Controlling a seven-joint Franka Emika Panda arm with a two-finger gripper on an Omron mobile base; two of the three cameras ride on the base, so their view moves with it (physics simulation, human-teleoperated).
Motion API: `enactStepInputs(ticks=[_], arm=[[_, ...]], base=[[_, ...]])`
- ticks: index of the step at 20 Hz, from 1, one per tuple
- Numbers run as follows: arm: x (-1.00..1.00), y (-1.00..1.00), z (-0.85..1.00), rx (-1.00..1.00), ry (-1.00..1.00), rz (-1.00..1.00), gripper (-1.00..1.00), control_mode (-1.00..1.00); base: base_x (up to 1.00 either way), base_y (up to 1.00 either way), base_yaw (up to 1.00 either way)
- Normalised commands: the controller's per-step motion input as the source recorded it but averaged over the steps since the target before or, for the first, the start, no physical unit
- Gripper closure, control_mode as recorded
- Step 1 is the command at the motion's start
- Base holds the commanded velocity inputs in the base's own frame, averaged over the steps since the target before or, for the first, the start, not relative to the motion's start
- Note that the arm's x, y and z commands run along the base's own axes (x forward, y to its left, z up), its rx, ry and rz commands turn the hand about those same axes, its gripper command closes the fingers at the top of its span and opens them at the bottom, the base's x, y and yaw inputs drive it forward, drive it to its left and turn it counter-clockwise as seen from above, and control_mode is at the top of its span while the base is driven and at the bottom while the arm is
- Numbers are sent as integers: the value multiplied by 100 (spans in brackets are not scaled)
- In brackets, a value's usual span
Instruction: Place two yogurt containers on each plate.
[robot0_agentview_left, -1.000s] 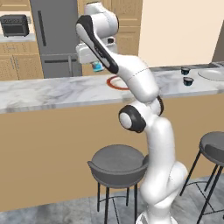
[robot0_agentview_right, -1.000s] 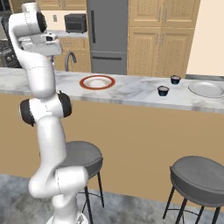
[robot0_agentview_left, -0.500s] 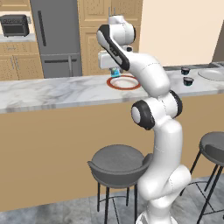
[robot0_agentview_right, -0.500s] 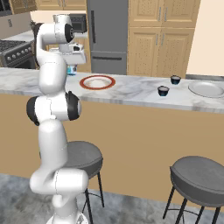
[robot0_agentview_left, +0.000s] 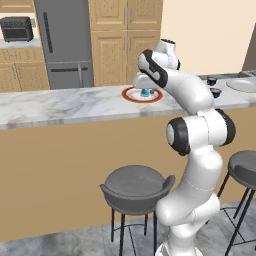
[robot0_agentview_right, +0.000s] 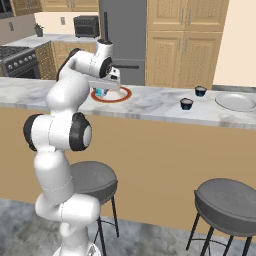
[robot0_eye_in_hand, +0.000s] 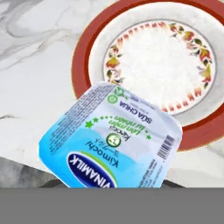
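Hand (robot0_agentview_left: 145, 91): gripping a pale blue yogurt cup (robot0_eye_in_hand: 111, 142), held above the near rim of the red-rimmed plate (robot0_eye_in_hand: 87, 41) on the marble surface (robot0_agentview_left: 60, 105). Two dark cups (robot0_agentview_right: 186, 103) stand close together, toward a grey plate (robot0_agentview_right: 235, 101). Stools (robot0_agentview_right: 227, 205) below the overhang.
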Motion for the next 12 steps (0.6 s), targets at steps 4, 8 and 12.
enactStepInputs(ticks=[4, 8, 12], arm=[[27, -12, 0, 16, -25, 12, 100, -100], [29, -4, 10, 2, -12, 11, 100, -100], [17, 0, 65, -3, 0, 10, 100, -100]], base=[[0, 0, 0], [0, 0, 0], [0, 0, 0]])
